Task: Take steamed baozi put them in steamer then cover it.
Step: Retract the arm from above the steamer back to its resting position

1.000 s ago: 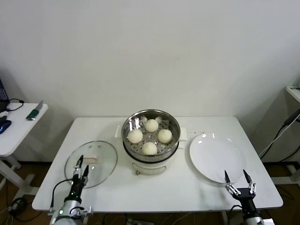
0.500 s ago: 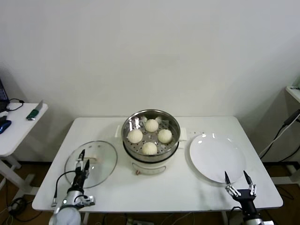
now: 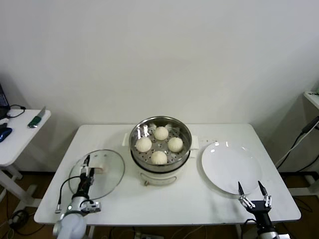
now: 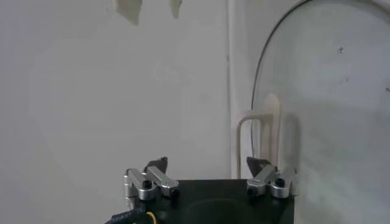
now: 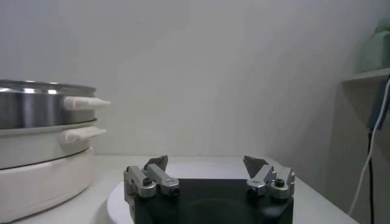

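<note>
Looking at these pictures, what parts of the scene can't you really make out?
- Head view: the left gripper covers part of the cover; whether it touches is unclear.
- Left wrist view: the cover's far side is cut off by the edge.
- Right wrist view: the steamer wall hides the steamed baozi; the plate sits behind the fingers.

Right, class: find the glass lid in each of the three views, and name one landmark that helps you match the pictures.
Head view: the cover lies flat on the table, on the robot's left, beside the steamer, with the left gripper over it.
Left wrist view: the cover lies just ahead of the open left gripper, handle nearest.
Right wrist view: not in it.
Shared landmark: its cream-white handle.
</note>
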Controlling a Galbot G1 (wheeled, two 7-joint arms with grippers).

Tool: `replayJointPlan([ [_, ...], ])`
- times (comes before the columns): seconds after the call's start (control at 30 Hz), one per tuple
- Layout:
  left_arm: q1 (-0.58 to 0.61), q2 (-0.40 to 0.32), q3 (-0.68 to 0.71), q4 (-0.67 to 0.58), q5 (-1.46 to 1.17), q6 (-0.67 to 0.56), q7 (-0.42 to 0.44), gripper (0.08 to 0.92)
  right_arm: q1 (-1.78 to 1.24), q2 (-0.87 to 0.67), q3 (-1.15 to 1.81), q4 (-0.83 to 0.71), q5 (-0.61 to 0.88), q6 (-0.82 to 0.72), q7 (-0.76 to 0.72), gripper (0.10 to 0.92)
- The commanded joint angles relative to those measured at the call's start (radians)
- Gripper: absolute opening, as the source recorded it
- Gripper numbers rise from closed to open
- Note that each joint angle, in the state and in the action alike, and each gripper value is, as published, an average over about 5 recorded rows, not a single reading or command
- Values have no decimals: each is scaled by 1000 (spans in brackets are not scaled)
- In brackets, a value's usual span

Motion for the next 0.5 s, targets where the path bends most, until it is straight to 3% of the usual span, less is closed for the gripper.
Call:
replayJointPlan([
  [0.03, -25, -1, 1, 36, 1, 2, 7, 768, 2, 4, 0, -2, -6, 0, 0, 823],
  [0.5, -32, -23, -1, 56, 5, -3, 12, 363, 9, 30, -4, -2, -37, -1, 0, 823],
])
